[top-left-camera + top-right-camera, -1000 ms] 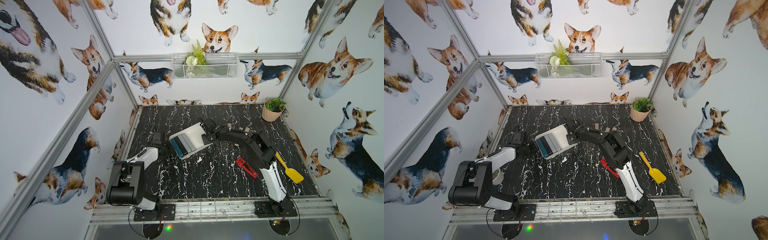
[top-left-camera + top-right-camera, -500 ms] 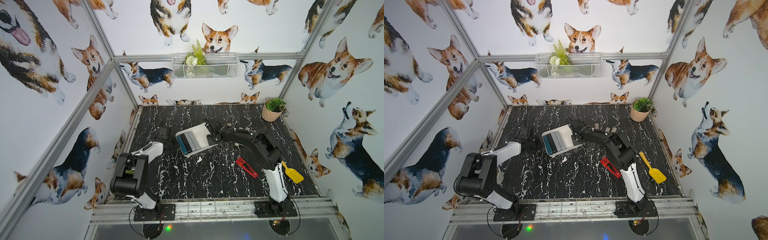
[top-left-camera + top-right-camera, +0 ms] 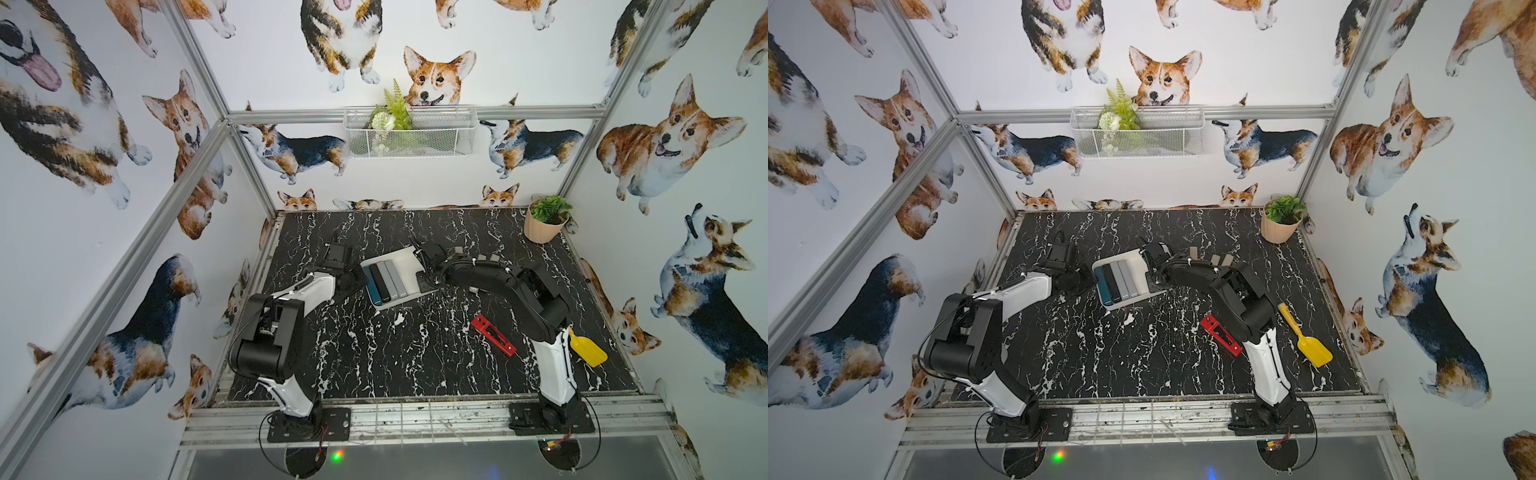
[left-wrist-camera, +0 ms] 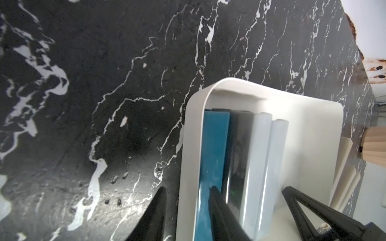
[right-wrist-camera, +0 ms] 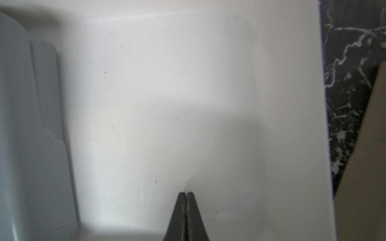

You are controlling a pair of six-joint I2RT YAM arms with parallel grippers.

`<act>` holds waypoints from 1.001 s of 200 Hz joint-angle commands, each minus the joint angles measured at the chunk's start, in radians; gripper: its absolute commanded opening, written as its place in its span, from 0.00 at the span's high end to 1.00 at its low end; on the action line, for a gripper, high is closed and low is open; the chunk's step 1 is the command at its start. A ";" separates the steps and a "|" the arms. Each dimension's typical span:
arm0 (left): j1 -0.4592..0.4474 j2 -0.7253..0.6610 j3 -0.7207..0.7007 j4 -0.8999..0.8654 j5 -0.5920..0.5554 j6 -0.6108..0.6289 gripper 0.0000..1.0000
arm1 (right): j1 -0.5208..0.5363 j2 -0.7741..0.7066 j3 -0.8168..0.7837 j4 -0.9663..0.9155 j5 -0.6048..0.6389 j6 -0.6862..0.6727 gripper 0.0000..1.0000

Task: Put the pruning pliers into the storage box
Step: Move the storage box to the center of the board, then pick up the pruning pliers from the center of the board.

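The storage box (image 3: 409,268) (image 3: 1138,266) is a shallow white tray mid-table, seen in both top views. In it lie side by side a teal (image 4: 215,146), a black (image 4: 240,146) and two grey bars (image 4: 261,158). My left gripper (image 4: 187,187) (image 3: 358,279) is open astride the box's left wall, one finger outside and one inside by the teal bar. My right gripper (image 5: 186,193) (image 3: 417,249) is shut and empty, its tip at the bare box floor (image 5: 167,83). A red bar (image 3: 493,335) lies near the right arm. Beige bars (image 3: 1214,259) peek from behind that arm.
A yellow shovel (image 3: 586,349) lies at the right front, partly behind the right arm. A potted plant (image 3: 544,224) stands in the back right corner. On the back wall hangs a wire basket (image 3: 409,133). Walls close in the table's left, right and back.
The storage box has slid to the right, with both grippers staying on it. The left arm has stretched out after it; the right arm has drawn back.
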 commanded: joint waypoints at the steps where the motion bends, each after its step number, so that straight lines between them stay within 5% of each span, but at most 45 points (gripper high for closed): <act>1: -0.001 0.003 0.022 -0.022 -0.015 0.016 0.62 | -0.003 -0.022 0.002 0.001 0.012 0.004 1.00; 38: -0.001 0.014 0.044 -0.043 -0.016 0.031 0.62 | -0.018 -0.071 0.006 -0.024 0.040 -0.018 1.00; 53: -0.001 -0.013 0.041 -0.061 -0.042 0.046 0.62 | -0.029 -0.105 0.005 -0.029 0.050 -0.028 0.82; 82: 0.001 -0.105 0.022 -0.097 -0.078 0.080 0.62 | -0.057 -0.155 -0.004 -0.028 0.064 -0.041 0.67; 157: 0.015 -0.261 -0.196 -0.021 -0.023 0.112 0.61 | -0.212 -0.206 -0.123 0.023 0.006 -0.029 0.45; 200: 0.037 -0.291 -0.266 0.017 -0.007 0.106 0.61 | -0.234 -0.217 -0.158 0.039 0.005 -0.019 0.42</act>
